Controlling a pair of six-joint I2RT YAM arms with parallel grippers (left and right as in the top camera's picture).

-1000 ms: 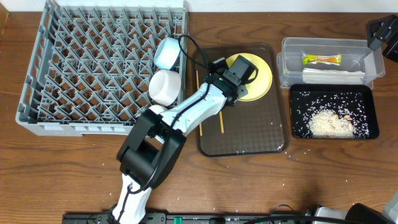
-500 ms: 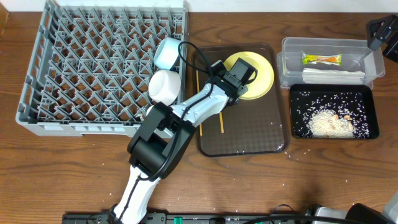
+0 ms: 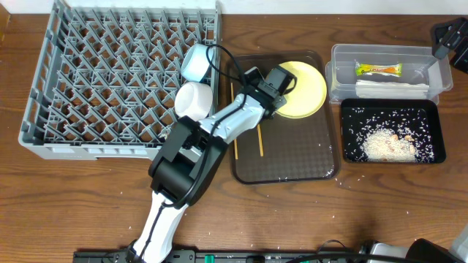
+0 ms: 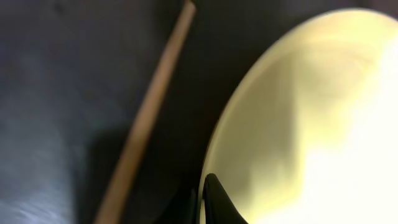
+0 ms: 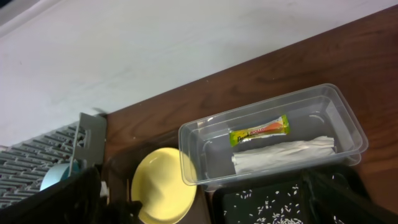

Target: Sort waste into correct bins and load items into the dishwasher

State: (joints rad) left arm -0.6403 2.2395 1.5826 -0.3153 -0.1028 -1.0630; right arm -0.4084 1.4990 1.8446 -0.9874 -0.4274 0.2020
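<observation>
Two bowls, a light-blue bowl (image 3: 196, 62) and a white bowl (image 3: 193, 101), sit at the grey dish rack's (image 3: 110, 80) right edge. On the brown tray (image 3: 292, 157), past the chopsticks (image 3: 260, 142), the left hand (image 3: 284, 82) pinches the yellow plate's (image 3: 308, 91) rim. The right hand (image 3: 447, 40), spread wide, hangs by the clear tub (image 3: 380, 50).

Yellow plate (image 3: 307, 91): round, gripped at left rim.
Bowls: white bowl (image 3: 194, 101), light-blue bowl (image 3: 196, 62) at dish rack's (image 3: 110, 73) right edge.
Chopsticks (image 3: 259, 142): we see two, parallel.
Waste: wrapper (image 3: 378, 69), paper (image 3: 391, 88) in clear tub (image 3: 344, 73); rice (image 3: 387, 144) in black tray (image 3: 342, 131).

Left-wrist view: yellow plate (image 4: 298, 124) blurred, cropped at edge; chopstick (image 4: 146, 118) blurred.
</observation>
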